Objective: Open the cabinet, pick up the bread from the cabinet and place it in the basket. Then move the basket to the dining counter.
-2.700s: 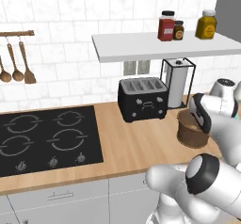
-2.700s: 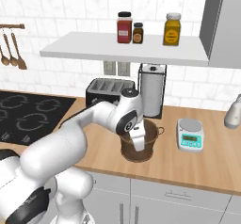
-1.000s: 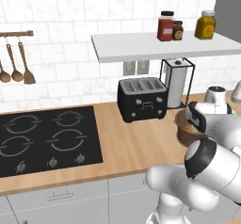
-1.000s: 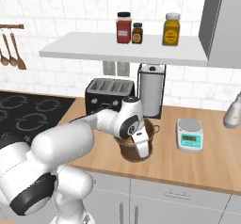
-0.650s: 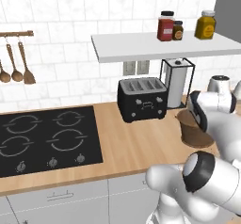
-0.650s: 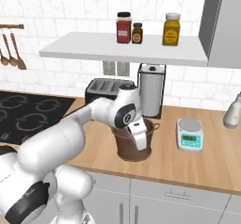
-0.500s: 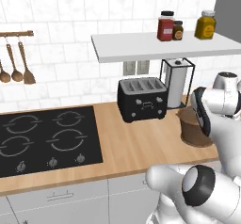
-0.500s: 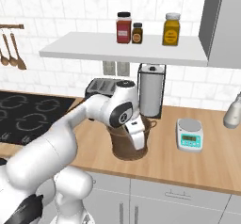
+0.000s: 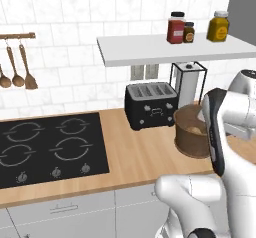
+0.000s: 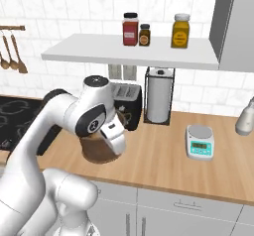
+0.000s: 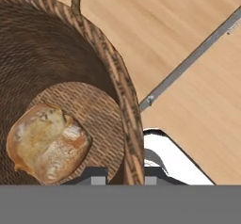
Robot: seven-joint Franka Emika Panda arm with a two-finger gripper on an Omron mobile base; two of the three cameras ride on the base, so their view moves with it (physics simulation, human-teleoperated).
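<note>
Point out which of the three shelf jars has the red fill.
The left jar, tallest-looking with a dark lid and red contents. The middle jar is small and dark brown; the right jar is yellow-filled, nearest the grey cabinet.

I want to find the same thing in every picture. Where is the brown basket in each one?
Left base view: the basket is held above the wood worktop at right of middle, beside the toaster, partly behind the arm.
Right base view: a little left of middle, low, mostly hidden behind the arm's hand; its brown side peeks out.
Hand view: it takes up the left side, seen from above, bread inside.
Shared landmark: the toaster, in both base views.
</note>
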